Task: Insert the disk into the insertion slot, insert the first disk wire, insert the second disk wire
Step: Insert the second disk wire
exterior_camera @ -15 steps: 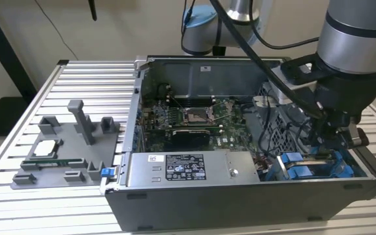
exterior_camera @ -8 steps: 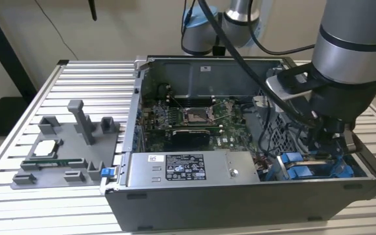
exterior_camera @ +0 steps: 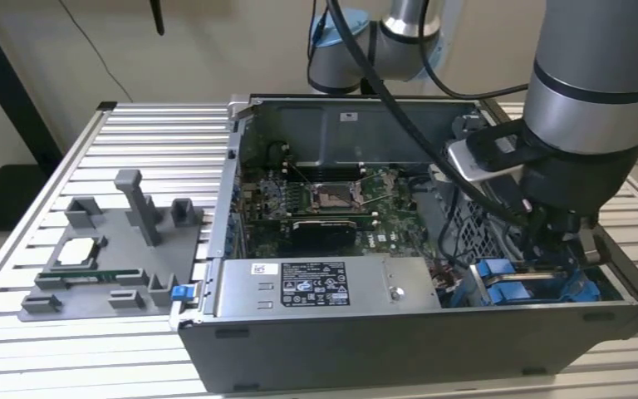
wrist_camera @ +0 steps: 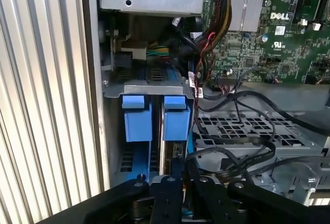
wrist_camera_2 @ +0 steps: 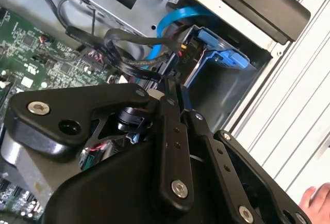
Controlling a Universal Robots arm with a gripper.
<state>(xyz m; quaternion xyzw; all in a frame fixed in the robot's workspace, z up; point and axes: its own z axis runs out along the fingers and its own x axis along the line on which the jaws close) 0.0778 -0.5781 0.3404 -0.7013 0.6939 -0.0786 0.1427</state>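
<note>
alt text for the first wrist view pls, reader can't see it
The black gripper is close to two blue-ended drive carriers seated side by side in a grey drive cage inside an open computer case. Black cables loop across a perforated metal panel beside them, with a green motherboard beyond.

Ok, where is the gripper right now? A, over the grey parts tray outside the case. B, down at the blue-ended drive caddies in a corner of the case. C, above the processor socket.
B: in the exterior view the gripper hangs down at the blue-ended drive caddies in the computer case's corner.
</note>
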